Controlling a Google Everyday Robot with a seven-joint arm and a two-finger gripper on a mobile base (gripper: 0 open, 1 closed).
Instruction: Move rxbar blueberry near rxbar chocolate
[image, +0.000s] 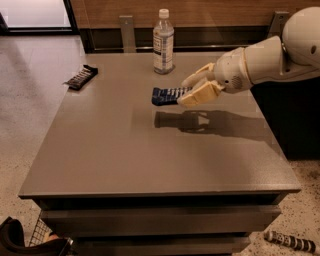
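The rxbar blueberry (166, 95), a dark blue bar with white lettering, is held in the air above the grey table (115, 150); its shadow lies on the tabletop below it. My gripper (192, 90) comes in from the right and is shut on the bar's right end, with cream fingers (200, 94) above and below it. The rxbar chocolate (81, 77), a black-brown bar, lies flat at the table's far left edge, well left of the gripper.
A clear water bottle (163, 42) with a white cap stands upright at the table's far edge, just behind the held bar. A black-and-white striped stick (292, 242) lies on the floor at the lower right. A dark cabinet stands right of the table.
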